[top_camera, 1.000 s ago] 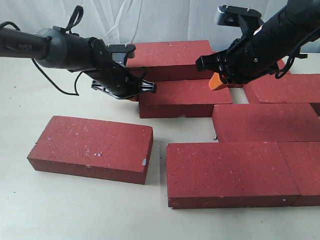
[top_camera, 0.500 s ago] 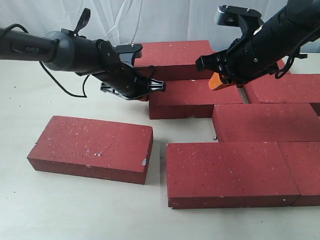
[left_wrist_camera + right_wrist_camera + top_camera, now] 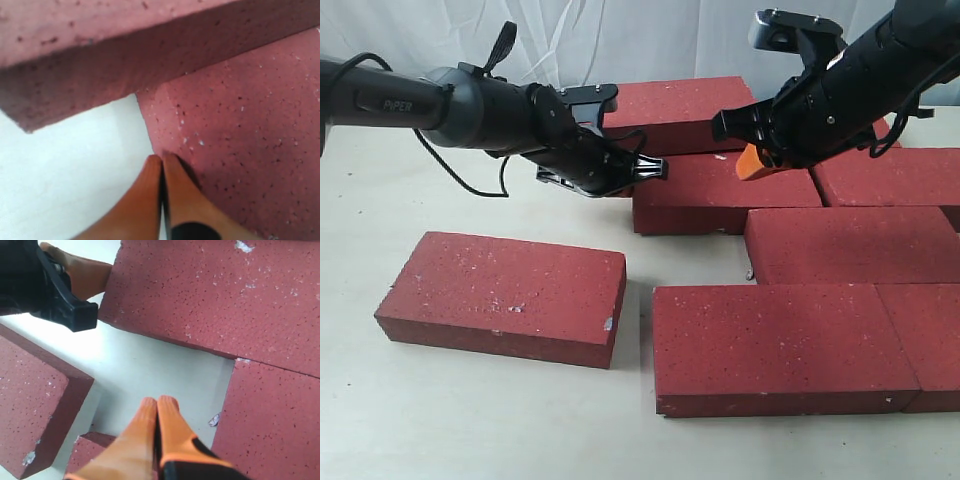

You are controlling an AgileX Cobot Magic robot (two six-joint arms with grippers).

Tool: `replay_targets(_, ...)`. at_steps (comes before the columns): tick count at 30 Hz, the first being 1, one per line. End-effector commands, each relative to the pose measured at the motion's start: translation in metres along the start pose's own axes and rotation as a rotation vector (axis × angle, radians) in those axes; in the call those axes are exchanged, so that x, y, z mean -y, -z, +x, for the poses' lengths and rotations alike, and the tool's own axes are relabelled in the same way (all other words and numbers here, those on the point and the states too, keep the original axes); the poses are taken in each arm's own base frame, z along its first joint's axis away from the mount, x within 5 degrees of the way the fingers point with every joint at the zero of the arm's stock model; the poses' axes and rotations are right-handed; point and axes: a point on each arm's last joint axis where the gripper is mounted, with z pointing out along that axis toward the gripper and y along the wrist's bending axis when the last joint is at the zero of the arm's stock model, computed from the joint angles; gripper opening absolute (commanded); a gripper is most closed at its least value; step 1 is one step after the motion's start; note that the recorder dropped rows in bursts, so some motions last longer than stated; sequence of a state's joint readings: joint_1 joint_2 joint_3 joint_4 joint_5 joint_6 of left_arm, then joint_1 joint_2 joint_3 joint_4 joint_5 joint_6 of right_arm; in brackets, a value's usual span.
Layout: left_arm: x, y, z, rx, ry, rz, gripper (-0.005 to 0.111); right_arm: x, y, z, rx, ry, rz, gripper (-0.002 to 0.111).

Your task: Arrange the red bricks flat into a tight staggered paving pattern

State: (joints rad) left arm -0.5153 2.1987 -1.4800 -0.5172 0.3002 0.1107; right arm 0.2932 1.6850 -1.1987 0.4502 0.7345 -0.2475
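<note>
Gritty dark-red bricks (image 3: pixel 510 295) lie flat; left gripper (image 3: pixel 161 160) and right gripper (image 3: pixel 157 403) pinched together.

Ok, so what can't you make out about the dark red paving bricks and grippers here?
Exterior view: the front-right red gritty brick runs off the right edge, so its length is unknown.
Exterior view: the right gripper and its arm cover the right end of the back brick.
Right wrist view: the shut orange fingers hide whether they touch anything beneath.
</note>
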Motion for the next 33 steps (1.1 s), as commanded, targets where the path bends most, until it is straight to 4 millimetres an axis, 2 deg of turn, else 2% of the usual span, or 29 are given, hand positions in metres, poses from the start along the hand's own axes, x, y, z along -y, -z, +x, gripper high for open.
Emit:
replay_targets(1,0.005,0.001,0.0,0.013,-0.009,0.005,0.0,0.001,0.004,-0.003,0.021,-0.001,0.001,-0.001)
replay_targets(6,-0.001,-0.008,0.007,-0.02,-0.062,-0.019,0.0,0.001,0.004,-0.003,0.021,-0.001,0.001,-0.001)
replay_targets(11,-0.009,-0.01,0.006,-0.024,-0.041,-0.03,0.0,0.001,0.004,-0.003,0.023,-0.001,0.001,-0.001)
replay_targets(14,-0.005,-0.012,0.007,-0.015,0.011,-0.012,0.0,0.001,0.004,-0.003,0.023,-0.001,0.001,-0.001)
replay_targets(19,0.006,-0.019,0.016,-0.029,-0.001,0.001,0.0,0.001,0.004,-0.003,0.023,-0.001,0.001,-0.001)
replay_targets(33,0.012,-0.017,0.009,-0.001,0.023,0.022,0.0,0.001,0.004,-0.003,0.023,-0.001,0.001,-0.001)
